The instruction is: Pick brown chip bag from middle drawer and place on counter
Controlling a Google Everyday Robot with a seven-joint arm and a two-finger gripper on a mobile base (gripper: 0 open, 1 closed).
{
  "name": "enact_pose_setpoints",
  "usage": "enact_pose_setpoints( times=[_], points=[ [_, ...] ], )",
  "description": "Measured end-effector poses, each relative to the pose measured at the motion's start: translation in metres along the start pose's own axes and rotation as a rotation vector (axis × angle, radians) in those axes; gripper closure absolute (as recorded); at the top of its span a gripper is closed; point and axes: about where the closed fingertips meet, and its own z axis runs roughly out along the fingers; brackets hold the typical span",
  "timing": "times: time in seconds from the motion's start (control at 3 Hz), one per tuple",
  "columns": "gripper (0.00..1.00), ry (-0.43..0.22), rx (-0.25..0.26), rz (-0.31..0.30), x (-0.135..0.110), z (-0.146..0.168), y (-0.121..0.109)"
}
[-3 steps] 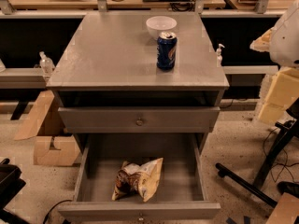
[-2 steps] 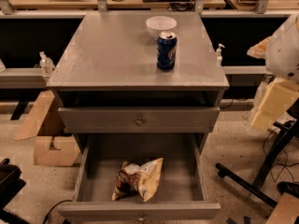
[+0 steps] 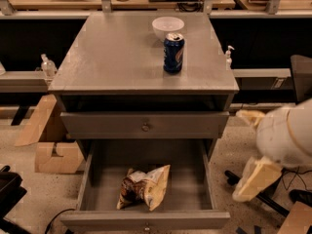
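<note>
The brown chip bag (image 3: 144,187) lies crumpled on the floor of the open middle drawer (image 3: 190,179), near its front and left of centre. The drawer's front with a small knob (image 3: 146,226) is at the bottom edge. The counter (image 3: 117,52) is the grey cabinet top above. My gripper (image 3: 243,152) is at the right edge, beside the cabinet and level with the open drawer, outside it and to the right of the bag. Its cream fingers (image 3: 253,177) are spread apart with nothing between them.
A blue soda can (image 3: 173,52) and a white bowl (image 3: 167,27) stand on the counter's far right part. A shut drawer with a knob (image 3: 145,126) sits above the open one. Cardboard boxes (image 3: 56,155) lie on the floor to the left. Black chair legs (image 3: 263,199) are to the right.
My arm and gripper have moved down and to the left along the right side, from counter height to the level of the open drawer. The bag, can and bowl have not moved.
</note>
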Motion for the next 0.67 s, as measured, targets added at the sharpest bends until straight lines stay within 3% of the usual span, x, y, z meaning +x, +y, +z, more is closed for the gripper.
enact_pose_setpoints(
  times=[0.33, 0.67],
  points=[
    [0.00, -0.067, -0.036, 0.018, 0.029, 0.078, 0.028],
    [0.00, -0.075, 0.022, 0.022, 0.031, 0.086, 0.014]
  ],
)
